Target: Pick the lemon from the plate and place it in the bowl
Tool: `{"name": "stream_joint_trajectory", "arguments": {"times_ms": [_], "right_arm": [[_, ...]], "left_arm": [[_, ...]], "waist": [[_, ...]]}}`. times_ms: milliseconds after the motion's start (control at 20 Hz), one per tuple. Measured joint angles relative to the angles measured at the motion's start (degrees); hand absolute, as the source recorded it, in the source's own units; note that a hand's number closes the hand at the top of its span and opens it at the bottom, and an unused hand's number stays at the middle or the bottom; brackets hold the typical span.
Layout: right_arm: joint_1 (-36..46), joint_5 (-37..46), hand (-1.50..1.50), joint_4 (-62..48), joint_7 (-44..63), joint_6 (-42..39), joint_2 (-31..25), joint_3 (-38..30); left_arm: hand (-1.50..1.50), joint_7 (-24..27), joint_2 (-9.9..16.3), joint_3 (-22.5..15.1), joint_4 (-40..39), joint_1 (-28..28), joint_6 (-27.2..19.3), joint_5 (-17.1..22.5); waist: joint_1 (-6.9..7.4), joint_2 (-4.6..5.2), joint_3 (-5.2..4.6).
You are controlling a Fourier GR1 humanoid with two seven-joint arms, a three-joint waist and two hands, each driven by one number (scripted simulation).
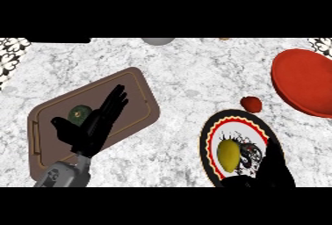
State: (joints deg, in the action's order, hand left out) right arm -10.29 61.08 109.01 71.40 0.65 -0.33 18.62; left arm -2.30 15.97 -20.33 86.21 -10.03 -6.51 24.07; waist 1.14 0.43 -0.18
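Yellow oval lemon [228, 151] on round patterned plate [214, 132] — right hand [276, 169] beside it, finger state unclear; left hand [97, 123] fingers straight.

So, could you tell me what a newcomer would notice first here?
Probably the big red bowl at the right edge, and the yellow lemon on the patterned plate below it. Next, the left robot hand, open over a brown tray, with the right robot hand beside the plate.
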Motion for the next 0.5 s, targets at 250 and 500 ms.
{"name": "stream_joint_trajectory", "arguments": {"times_ms": [250,500], "right_arm": [[3.2,-1.3,-1.5,-3.2,0.0,-1.5,0.0,-1.2],[5.1,-1.7,-1.5,-6.3,0.0,-2.2,0.0,-1.6]], "left_arm": [[0.0,-0.2,-0.2,0.0,0.2,-0.1,-0.4,-0.8],[0.0,-1.1,-0.1,0.8,0.9,-0.1,-0.2,-0.4]], "waist": [[-0.19,-0.08,0.02],[-0.29,-0.19,0.03]]}}
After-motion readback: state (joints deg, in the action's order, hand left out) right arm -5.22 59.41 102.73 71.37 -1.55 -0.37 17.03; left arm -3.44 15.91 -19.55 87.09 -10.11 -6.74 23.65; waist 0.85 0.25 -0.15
